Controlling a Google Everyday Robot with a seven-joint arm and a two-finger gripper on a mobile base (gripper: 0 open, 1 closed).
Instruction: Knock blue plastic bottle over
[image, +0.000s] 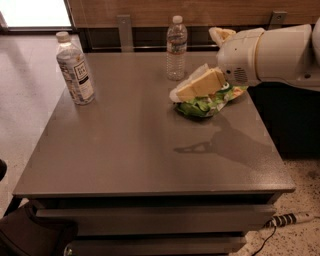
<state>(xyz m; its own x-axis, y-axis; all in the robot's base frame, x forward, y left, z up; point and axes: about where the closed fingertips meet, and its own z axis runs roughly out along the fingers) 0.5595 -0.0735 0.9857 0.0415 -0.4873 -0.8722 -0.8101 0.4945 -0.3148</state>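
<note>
Here blue plastic bottle (75, 70) stands well apart from end effector (182, 93).

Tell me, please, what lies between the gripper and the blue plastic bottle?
Bare tabletop separates the gripper, by the green bag, from the blue plastic bottle in the camera view.

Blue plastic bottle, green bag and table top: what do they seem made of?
Blue plastic bottle: clear plastic, see-through above a matte printed label.
Green bag: likely thin plastic film, crinkled and glossy.
Table: smooth grey top, probably laminate; it shows faint reflections.
The gripper hovers over the table in front of the bag.
</note>
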